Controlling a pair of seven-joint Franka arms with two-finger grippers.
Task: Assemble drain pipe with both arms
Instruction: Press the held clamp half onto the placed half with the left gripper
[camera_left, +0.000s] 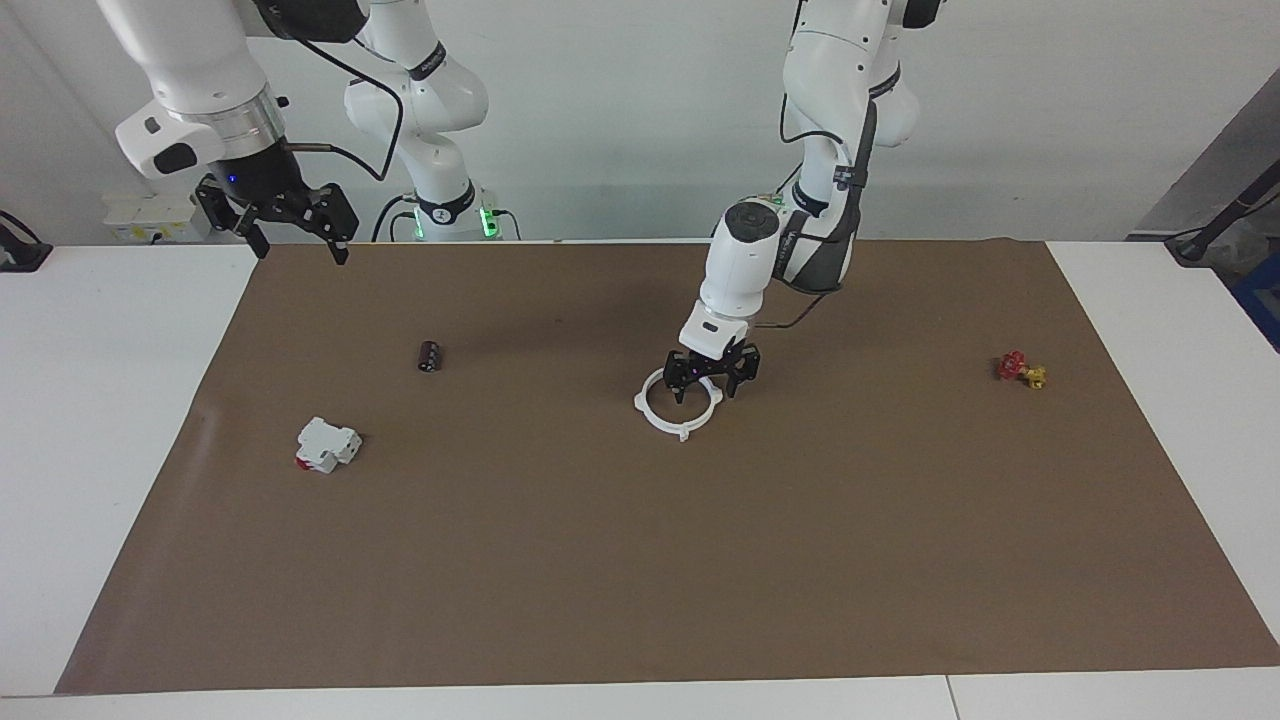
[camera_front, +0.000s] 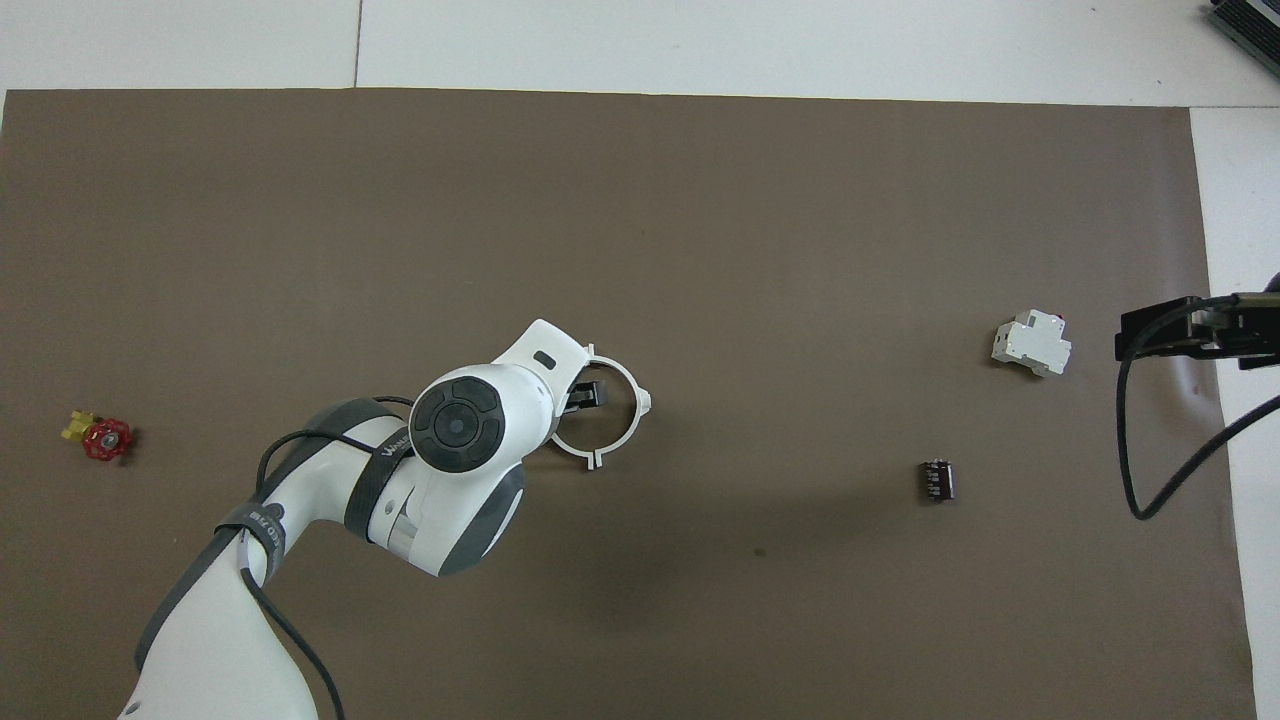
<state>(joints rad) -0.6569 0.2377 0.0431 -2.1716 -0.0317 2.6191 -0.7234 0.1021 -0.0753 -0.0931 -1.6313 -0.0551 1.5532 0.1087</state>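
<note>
The drain pipe (camera_left: 655, 418) lies on the brown mat as one closed white ring with four outer tabs, near the mat's middle; it also shows in the overhead view (camera_front: 630, 425). My left gripper (camera_left: 705, 390) is down at the ring's edge toward the left arm's end, fingers spread. One finger (camera_front: 590, 395) shows inside the ring; the wrist hides the other. I cannot tell whether the fingers touch the ring. My right gripper (camera_left: 297, 245) waits open and empty, raised over the mat's edge at the right arm's end (camera_front: 1130, 340).
A white blocky part with a red end (camera_left: 327, 444) (camera_front: 1032, 344) and a small black cylinder (camera_left: 431, 356) (camera_front: 936, 481) lie toward the right arm's end. A red-and-yellow valve (camera_left: 1020, 369) (camera_front: 100, 437) lies toward the left arm's end.
</note>
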